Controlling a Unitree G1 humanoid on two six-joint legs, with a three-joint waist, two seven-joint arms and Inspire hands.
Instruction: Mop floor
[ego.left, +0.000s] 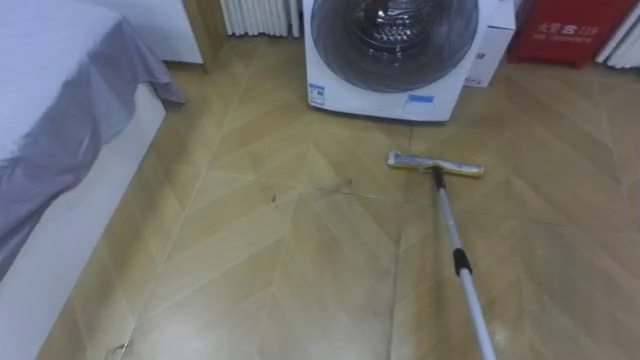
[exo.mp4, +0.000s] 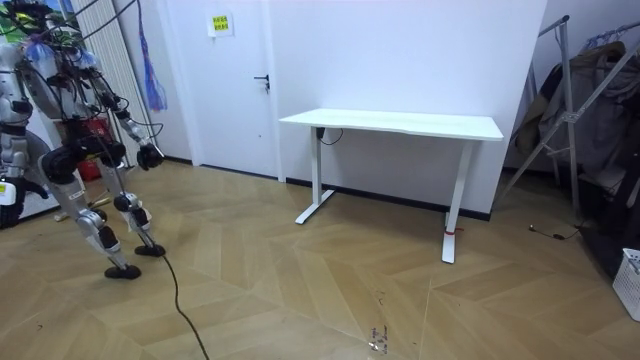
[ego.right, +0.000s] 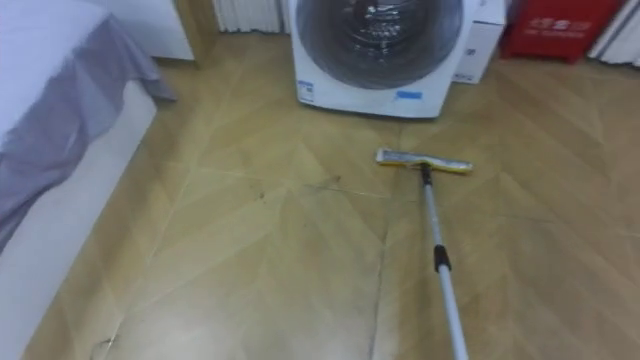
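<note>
Robot hand (exo.mp4: 150, 156): dark, rounded, at the end of an arm bent back on the room view's right side of the body. Cannot tell which hand it is, nor whether the fingers are apart, together or clamped on anything. Robot stands at the room view's left, leaning towards that edge. Well apart from the hand, on the room view's right: white rectangular desk on white metal legs (exo.mp4: 395, 123). Behind the hand: plain white door with a dark lever handle (exo.mp4: 235, 85). Under the hand and all about: tan wooden floor laid in a herringbone pattern (ego.left: 280, 260), smooth, faint sheen, a few thin dark scuffs. Task's thing: long mop with a flat yellow-and-pale head (ego.left: 435, 165). The head is a narrow strip lying flat on the floor. Its slim silver metal pole (ego.left: 447, 222) is joined at the head's middle, has a black collar partway along, and runs out of the eye views' lower right edge. Mop head sits near, not touching, the white front-loading washing machine with round glass door (ego.left: 390, 60). Further items, eye views: red box (ego.left: 565, 30) past the machine's right; low bed with loose grey cloth draped over a white base (ego.left: 60, 110) at left.
</note>
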